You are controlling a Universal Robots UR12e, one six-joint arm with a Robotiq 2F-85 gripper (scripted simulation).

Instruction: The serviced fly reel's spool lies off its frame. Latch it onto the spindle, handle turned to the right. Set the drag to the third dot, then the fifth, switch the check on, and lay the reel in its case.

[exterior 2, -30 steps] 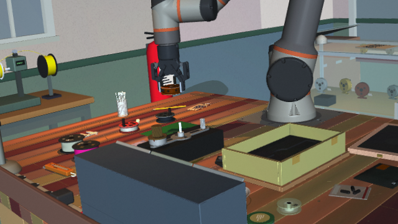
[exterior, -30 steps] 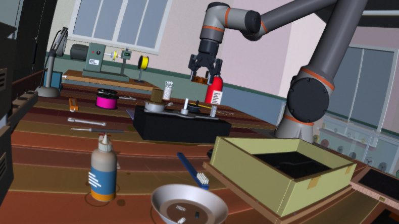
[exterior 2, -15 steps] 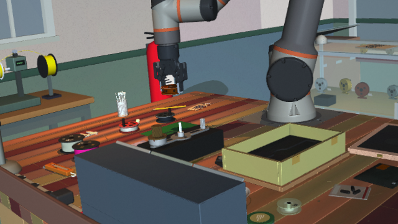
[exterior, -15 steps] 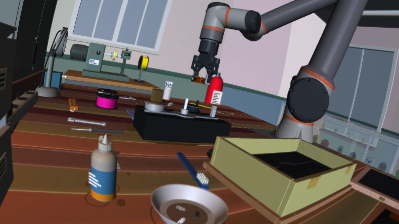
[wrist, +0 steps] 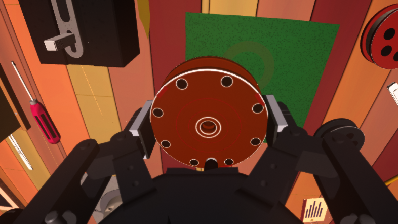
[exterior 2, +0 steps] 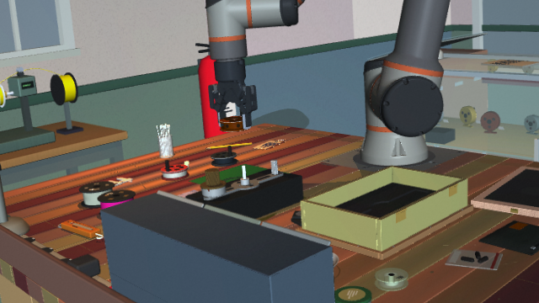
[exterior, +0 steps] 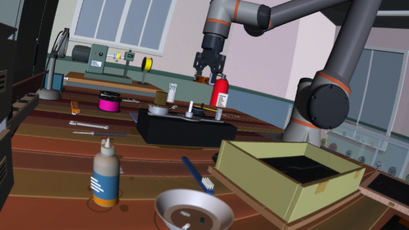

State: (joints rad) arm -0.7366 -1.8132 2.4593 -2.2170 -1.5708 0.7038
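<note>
The brown spool (wrist: 208,114), a round disc with a ring of holes and a centre bore, hangs high above the bench, held by its rim in my closed gripper (exterior: 206,79) (exterior 2: 232,122) over the green mat (wrist: 267,61). The reel frame (exterior: 188,114) (exterior 2: 244,183) sits on a black block (exterior: 186,130), its white spindle (exterior: 190,107) upright, below and nearer the bench front than the spool. The open olive case (exterior: 289,174) (exterior 2: 385,208) with its black lining stands to the right of the block.
A red fire extinguisher (exterior: 219,90) stands behind the gripper by the wall. A black spool (exterior 2: 223,157) and a red spool (wrist: 385,41) lie near the mat. A screwdriver (wrist: 41,117), an oil bottle (exterior: 106,174), a brush (exterior: 198,176) and a parts dish (exterior: 194,213) lie on the front of the bench.
</note>
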